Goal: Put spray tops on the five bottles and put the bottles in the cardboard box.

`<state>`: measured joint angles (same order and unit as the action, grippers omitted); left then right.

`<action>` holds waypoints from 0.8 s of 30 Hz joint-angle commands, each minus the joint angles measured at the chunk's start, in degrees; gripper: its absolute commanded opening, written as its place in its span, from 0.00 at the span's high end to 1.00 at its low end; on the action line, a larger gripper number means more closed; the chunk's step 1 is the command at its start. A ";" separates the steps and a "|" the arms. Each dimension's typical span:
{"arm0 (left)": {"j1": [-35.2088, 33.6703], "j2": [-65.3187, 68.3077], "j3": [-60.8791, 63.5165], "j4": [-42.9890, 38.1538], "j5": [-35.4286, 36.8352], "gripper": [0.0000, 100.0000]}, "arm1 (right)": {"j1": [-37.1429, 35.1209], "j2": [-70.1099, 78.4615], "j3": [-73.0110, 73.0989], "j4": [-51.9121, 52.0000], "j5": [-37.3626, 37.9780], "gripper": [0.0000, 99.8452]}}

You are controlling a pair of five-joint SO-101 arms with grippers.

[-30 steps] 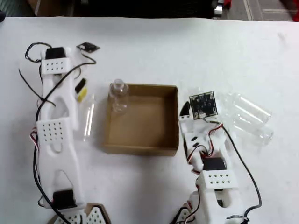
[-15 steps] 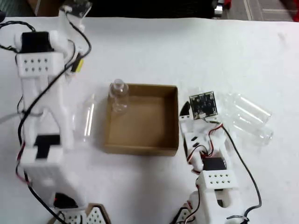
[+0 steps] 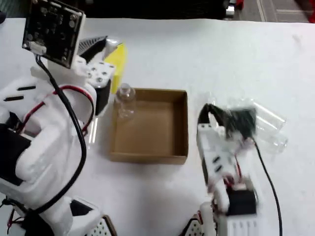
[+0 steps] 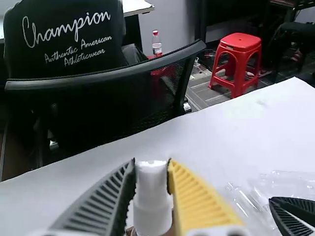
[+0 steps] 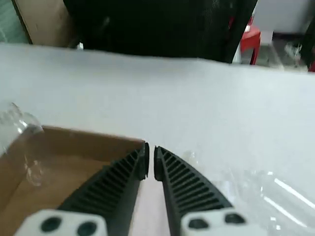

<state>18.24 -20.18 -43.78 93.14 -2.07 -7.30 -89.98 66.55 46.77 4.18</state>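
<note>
One spray top (image 4: 150, 194) is pinched in your left gripper (image 4: 150, 166), high over the table's (image 3: 206, 54) 10 o'clock. The target bottle (image 3: 125, 101) stands upright, neck up, at the box's (image 3: 147, 156) 11 o'clock corner. It's near, about 5 o'clock from that gripper, so left arm is closer. Box walls look tight around it. Right gripper (image 5: 150, 155) is pressed together and empty at the box's 3 o'clock. Spare bottles (image 3: 268, 125) lie flat beyond.

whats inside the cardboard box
One clear bottle stands upright in a far corner of the cardboard box; elsewhere its brown floor shows. The near wall hides a thin strip.
</note>
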 commanded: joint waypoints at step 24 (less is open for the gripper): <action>12.62 -15.52 1.93 -12.92 1.49 0.97 | -49.27 35.56 -75.08 28.88 7.91 0.99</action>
<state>30.29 -36.00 -42.37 84.00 -2.07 -54.33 -61.14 -3.25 74.29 11.65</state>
